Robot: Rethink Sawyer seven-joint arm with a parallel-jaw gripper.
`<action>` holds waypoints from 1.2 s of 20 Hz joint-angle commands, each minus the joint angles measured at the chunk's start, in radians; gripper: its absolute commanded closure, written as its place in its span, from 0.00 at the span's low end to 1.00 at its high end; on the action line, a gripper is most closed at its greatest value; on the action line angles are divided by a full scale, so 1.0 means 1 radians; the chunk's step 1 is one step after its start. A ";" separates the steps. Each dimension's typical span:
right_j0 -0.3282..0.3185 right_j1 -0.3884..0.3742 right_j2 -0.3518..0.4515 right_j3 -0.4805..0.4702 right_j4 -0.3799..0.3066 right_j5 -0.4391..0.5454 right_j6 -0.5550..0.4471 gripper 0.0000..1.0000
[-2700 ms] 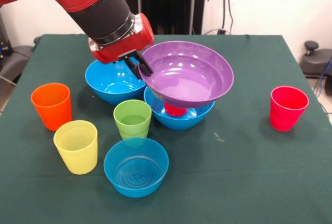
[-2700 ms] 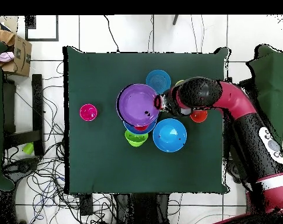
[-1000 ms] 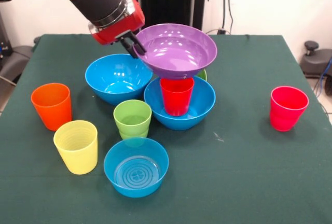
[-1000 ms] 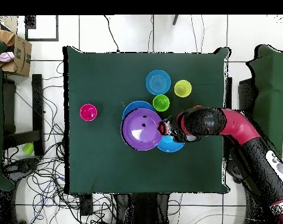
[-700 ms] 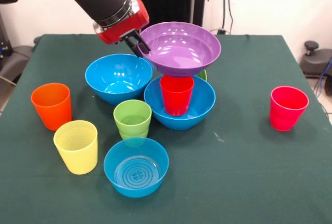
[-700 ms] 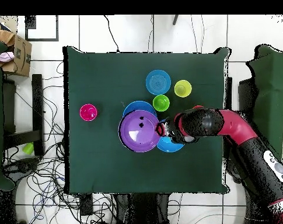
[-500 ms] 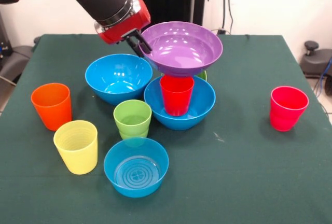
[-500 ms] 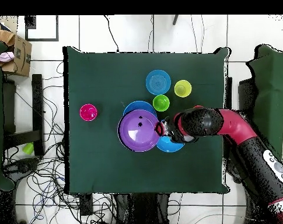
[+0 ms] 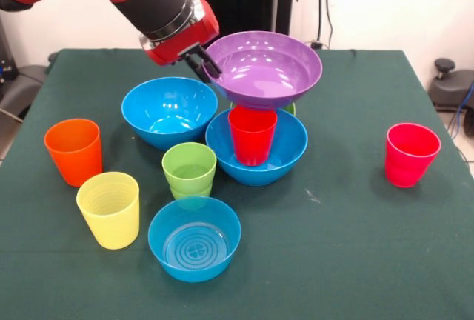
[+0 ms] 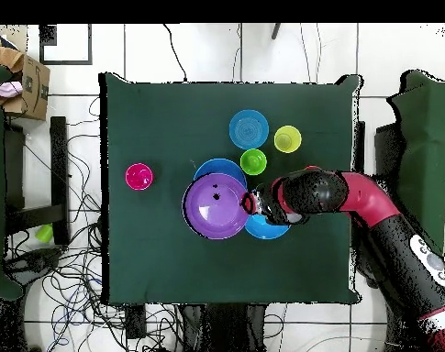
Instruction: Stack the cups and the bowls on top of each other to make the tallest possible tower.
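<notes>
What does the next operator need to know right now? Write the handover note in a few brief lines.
Gripper: shut on the rim of the purple bowl, holding it just above the red cup; whether they touch is not clear.
Tower so far: the red cup stands upright in a large blue bowl at mid-table.
Loose on the table: second large blue bowl, orange cup, yellow cup, light green cup, small blue bowl, pinkish-red cup. A green bowl's edge peeks out behind the purple bowl.
Left: settle the purple bowl on the red cup, release, then likely keep alternating cups and bowls.
</notes>
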 commanded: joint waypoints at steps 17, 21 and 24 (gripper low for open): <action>0.035 0.059 0.003 -0.083 -0.071 -0.073 -0.220 1.00; 0.026 0.052 0.012 -0.088 -0.063 -0.077 -0.210 1.00; 0.027 0.039 0.018 -0.094 -0.056 -0.075 -0.199 1.00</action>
